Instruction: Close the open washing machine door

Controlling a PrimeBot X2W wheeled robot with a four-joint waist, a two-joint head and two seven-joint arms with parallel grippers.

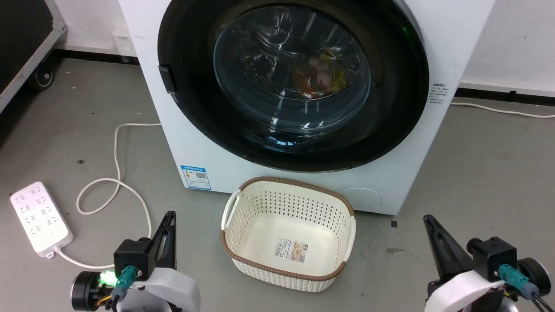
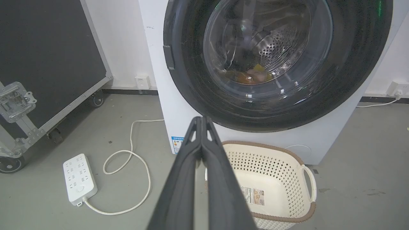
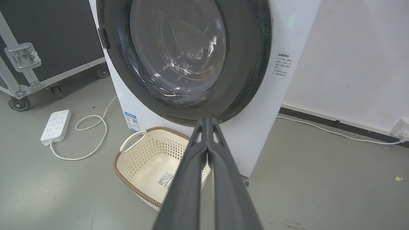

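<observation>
Closest to me, my left gripper (image 1: pixel 169 216) sits low at the left and my right gripper (image 1: pixel 426 218) low at the right. Both are off the floor, and each has its jaws pressed flat together with nothing between them. Both wrist views show the dark fingers meeting along their length.

Between the two arms, a cream perforated basket (image 1: pixel 286 181) with a brown woven rim stands on the grey floor (image 1: pixel 477 173), just in front of the machine. All I can see in it is a paper label (image 1: pixel 291 251) stuck to its bottom. Off to my left lies a white power strip (image 1: pixel 41 216), its cord looping across the floor.

Behind the basket is the washing machine (image 1: pixel 225 147), a white box with a small blue sticker (image 1: pixel 196 177) low on its front. The washing machine door (image 1: pixel 295 73) lies flush against that front and spans nearly its width, with a broad black rim and a bulging clear glass centre. A small dark catch (image 1: pixel 167 79) sits on the rim's left edge. Through the glass I make out the perforated steel drum holding orange, yellow and pink items, too blurred to name.

A black wheeled case (image 1: pixel 21 39) stands far left by the wall.
</observation>
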